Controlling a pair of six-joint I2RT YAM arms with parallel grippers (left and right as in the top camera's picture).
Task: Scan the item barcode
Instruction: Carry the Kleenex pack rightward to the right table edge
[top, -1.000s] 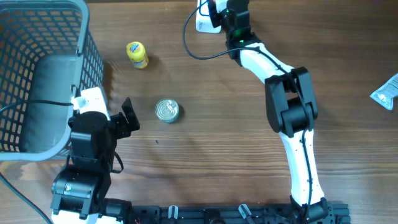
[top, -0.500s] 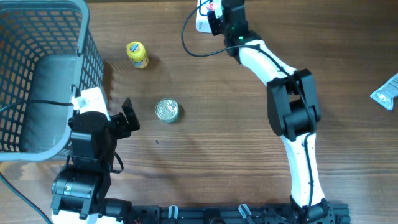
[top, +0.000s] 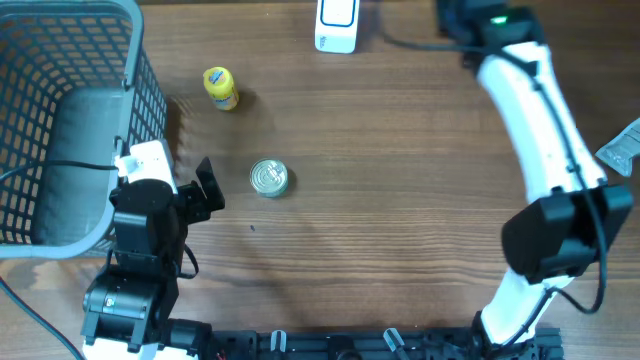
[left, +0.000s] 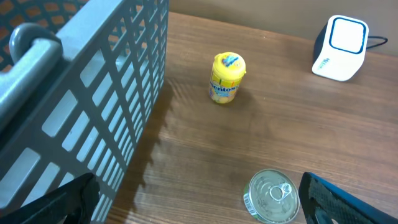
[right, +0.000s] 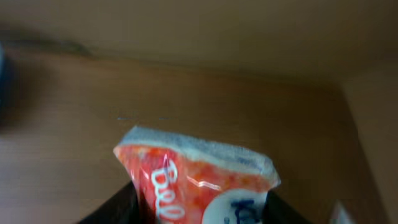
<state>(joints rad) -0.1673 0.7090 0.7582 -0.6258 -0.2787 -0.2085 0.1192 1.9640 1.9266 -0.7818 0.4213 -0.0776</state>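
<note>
Wooden table (top: 380, 250) is filling every view.

Going largest to smallest:

- A grey plastic basket (top: 60, 40) is sitting at the left edge. Its grey handle (top: 85, 150) is lying along the rim, and I am not making out any goods inside it.
- A white scanner (top: 336, 24) is standing at the far edge, with its cable trailing off to the right.
- A tin can (top: 268, 177) is standing upright near mid-table, just ahead of my left gripper (left: 196, 180). The fingers of that gripper are standing wide apart with nothing between them.
- A yellow bottle (top: 220, 87) is standing between the can and the scanner, nearer the basket.
- A clear packet (top: 620, 148) is lying at the right edge.

My right gripper (right: 196, 208) is clamping the lower part of a red packet (right: 193, 174). I am holding it up at the far side of the table, to the right of the scanner and apart from it.

Handling, as I am judging it:

- The packet is looking light, soft and glossy, so it is likely to flop and slide.
- I am favouring a grip on the flat sealed edge, which leaves the printed face free.
- The film is wrinkling, and that may be hiding the code.
</note>
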